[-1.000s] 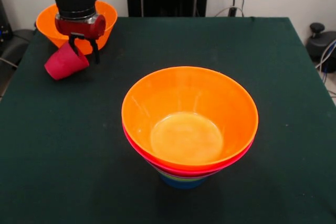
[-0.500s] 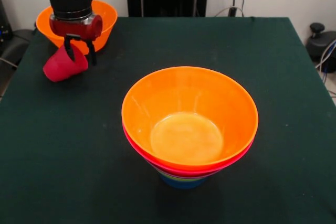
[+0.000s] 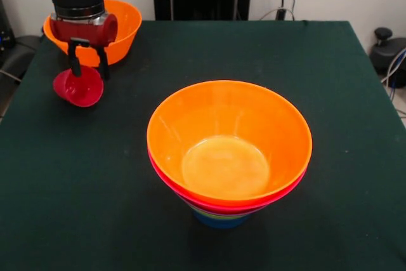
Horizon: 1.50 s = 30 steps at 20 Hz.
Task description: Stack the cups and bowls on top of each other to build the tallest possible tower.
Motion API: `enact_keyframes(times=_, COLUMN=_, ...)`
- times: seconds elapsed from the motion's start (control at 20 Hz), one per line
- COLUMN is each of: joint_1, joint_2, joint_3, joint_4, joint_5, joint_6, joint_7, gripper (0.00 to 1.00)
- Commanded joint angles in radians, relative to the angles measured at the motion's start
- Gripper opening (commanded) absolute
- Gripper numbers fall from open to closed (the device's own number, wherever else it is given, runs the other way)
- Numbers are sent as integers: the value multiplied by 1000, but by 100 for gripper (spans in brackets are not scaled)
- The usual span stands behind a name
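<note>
My gripper (image 3: 87, 69) hangs at the far left of the table, open at the red cup (image 3: 80, 88). The cup lies tipped on its side, its open mouth facing the camera and its narrow end pointing away from it. The tower (image 3: 228, 150) stands in the middle of the table. It is a nested stack topped by a large yellow-orange bowl (image 3: 190, 112), with a pink rim (image 3: 166, 179) just under it and a small blue base (image 3: 219, 220). Another orange bowl (image 3: 124, 26) sits upright at the back left corner, right behind the gripper.
The dark green table (image 3: 330, 93) ends close to the left of the cup. Black equipment and cables stand beyond the far edge, and a dark device (image 3: 387, 49) sits off the right side.
The gripper has shifted left while the red cup rolled nearly in place. The cup has swung from pointing down-left to showing its open mouth to the camera. The tower has not moved.
</note>
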<state>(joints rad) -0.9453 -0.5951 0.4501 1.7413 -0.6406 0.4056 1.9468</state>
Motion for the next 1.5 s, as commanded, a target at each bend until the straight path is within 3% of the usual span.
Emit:
enact_keyframes(times=0.05, joint_1=-22, joint_2=-5, joint_3=88, joint_4=-80, joint_5=-40, joint_6=156, joint_7=-279, gripper=100)
enact_keyframes(times=1.0, joint_1=-10, joint_2=178, joint_3=119, joint_4=-211, joint_5=-123, joint_6=100, joint_7=-267, gripper=100)
enact_keyframes(times=1.5, joint_1=68, joint_2=150, joint_3=61, joint_4=-218, joint_5=-112, joint_6=130, joint_7=-145, gripper=100)
